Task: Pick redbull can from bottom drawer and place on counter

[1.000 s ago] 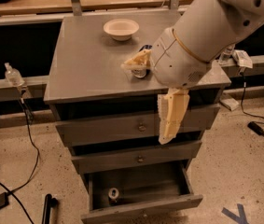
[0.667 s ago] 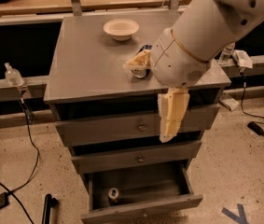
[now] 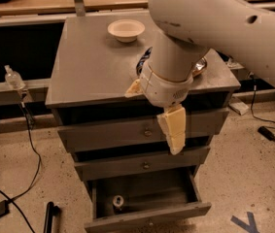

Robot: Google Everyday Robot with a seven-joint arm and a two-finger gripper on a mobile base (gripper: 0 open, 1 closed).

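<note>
We log the arm (image 3: pixel 214 23) filling the upper right, over the counter (image 3: pixel 93 67). Bottom drawer (image 3: pixel 146 217) stands open, lower centre. Gripper (image 3: pixel 172 130) hangs mid-frame before the upper drawers (image 3: pixel 103 137); it is wide open. White bowl (image 3: pixel 126 29) sits on the counter. Redbull can (image 3: pixel 118 201) stands in the drawer's front left.

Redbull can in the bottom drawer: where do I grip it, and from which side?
I'd grip the redbull can around its upper body, just under the silver top, descending from straight above. It stands upright in the left front of the bottom drawer, whose walls likely block a sideways approach; only the top is open. The gripper hangs higher, to the can's right, before the upper drawers.
</note>
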